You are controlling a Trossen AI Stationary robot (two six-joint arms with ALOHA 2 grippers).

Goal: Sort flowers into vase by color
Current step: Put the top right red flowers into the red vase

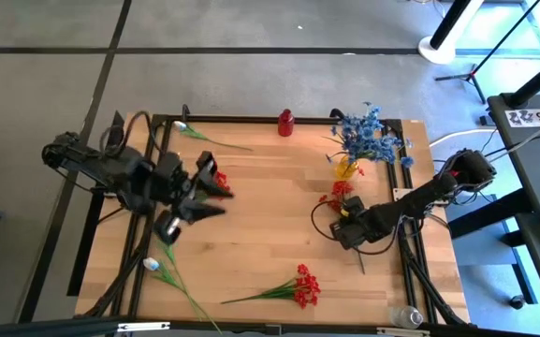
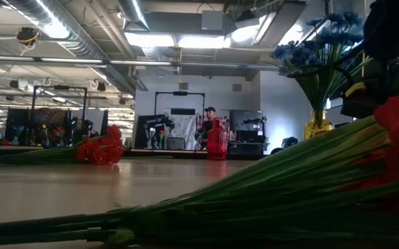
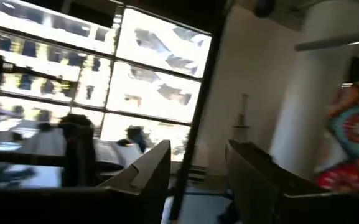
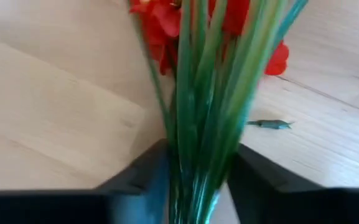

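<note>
My right gripper (image 1: 344, 223) points down over a red flower (image 1: 340, 192) lying near the right of the table, beside the yellow vase (image 1: 347, 169) of blue flowers (image 1: 371, 136); it is shut on the stems. A red vase (image 1: 285, 123) stands at the far edge. Another red flower (image 1: 298, 285) lies along the near edge. My left gripper (image 1: 225, 202) hangs open and raised at the table's left, above a red blossom head (image 1: 219, 178); in the left wrist view my left gripper (image 3: 198, 152) has only the room between its fingers. My right gripper pinches the red flower's bundle of green stems (image 4: 199, 155) between its two fingers (image 4: 143, 177), a little below the blossoms. The fingers come from above, slanting down, one on each side of the bundle. The red heads (image 4: 167, 18) lie beyond the fingertips, over the wood.
Two white flowers lie at the left, one by the far edge (image 1: 204, 137) and one by the near corner (image 1: 171, 276). A clear glass piece (image 1: 405, 316) lies at the near right corner. A small green leaf scrap (image 4: 269, 124) lies by the held stems. Bare wood fills the table's middle.
</note>
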